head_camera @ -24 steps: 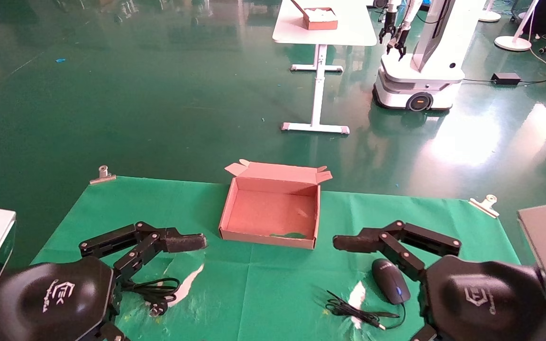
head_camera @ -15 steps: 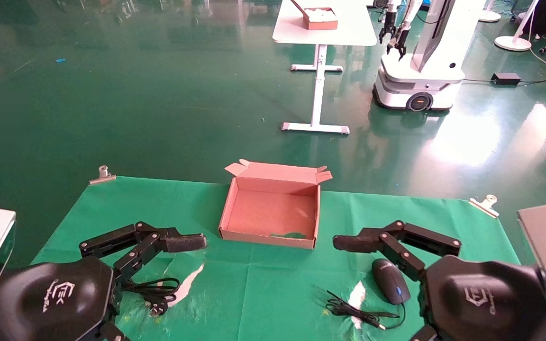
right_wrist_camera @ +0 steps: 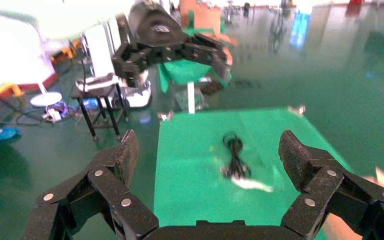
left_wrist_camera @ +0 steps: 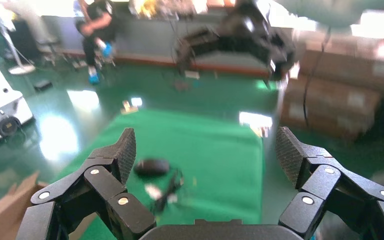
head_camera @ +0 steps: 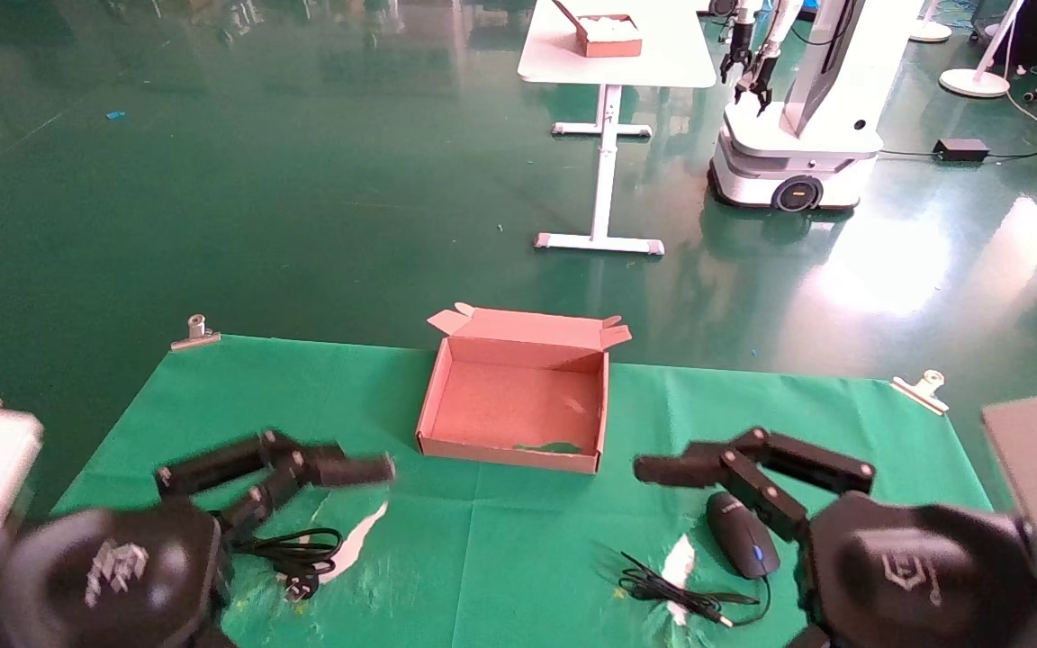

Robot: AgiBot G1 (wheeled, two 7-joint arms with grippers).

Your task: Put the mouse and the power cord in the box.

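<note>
The mouse (head_camera: 742, 534) lies on the desk (head_camera: 527, 558) beside the spread right tool (head_camera: 716, 490). Its smooth, rigid shell is likely light and slippery and should be gripped across its flanks. The power cord (head_camera: 295, 556), in limp loops, lies by the spread left tool (head_camera: 320, 481). The box (head_camera: 515, 403), of matte cardboard, stands open between them.

Bright, even daylight throughout. Strong white glare on the glossy green floor (head_camera: 897, 261) beyond the box (head_camera: 518, 400), with mirrored reflections of the far table's legs. Only soft, faint shadows on the green cloth (head_camera: 500, 558) around the box. Motion blur over the left gripper (head_camera: 365, 469) (its arm housing smeared too); milder blur on the right gripper (head_camera: 662, 468). Washed-out, overexposed backgrounds in both wrist views, soft and unfocused there.
</note>
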